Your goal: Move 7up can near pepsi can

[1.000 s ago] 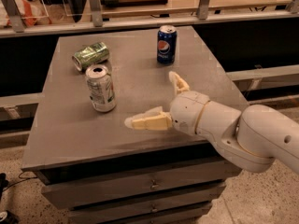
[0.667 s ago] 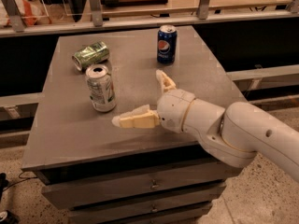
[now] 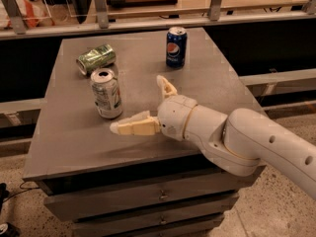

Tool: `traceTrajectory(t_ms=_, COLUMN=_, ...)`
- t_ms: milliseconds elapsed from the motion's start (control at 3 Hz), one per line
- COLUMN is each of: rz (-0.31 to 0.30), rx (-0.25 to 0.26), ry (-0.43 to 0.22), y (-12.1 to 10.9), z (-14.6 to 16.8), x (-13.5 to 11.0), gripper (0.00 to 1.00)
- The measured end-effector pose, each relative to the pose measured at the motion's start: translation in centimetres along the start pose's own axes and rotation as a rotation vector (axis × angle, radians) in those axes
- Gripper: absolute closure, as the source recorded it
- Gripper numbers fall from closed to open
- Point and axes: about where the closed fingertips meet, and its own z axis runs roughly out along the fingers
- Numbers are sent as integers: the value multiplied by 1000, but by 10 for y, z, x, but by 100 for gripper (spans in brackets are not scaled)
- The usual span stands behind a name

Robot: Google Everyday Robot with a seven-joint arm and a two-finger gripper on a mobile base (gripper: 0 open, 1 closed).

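The 7up can [image 3: 106, 93], silver-white with green marks and an opened top, stands upright on the left half of the grey table [image 3: 74, 142]. The pepsi can [image 3: 176, 47], dark blue with its round logo, stands upright at the back centre. My gripper [image 3: 140, 105] is open and empty above the table, just right of the 7up can. One cream finger [image 3: 132, 128] lies low with its tip just below the can's base. The other finger [image 3: 166, 87] points back toward the pepsi can. The can is not between the fingers.
An all-green dented can [image 3: 95, 59] lies on its side at the back left, just behind the 7up can. The table has drawers below its front edge. A railing and shelf run behind the table.
My gripper and arm have moved left across the table toward the 7up can, staying open. The cans have not moved.
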Motion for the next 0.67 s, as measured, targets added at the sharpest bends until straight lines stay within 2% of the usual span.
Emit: traceTrajectory(t_ms=667, rz=33, rx=-58, ry=-43, y=14, z=35, x=-2, gripper=0)
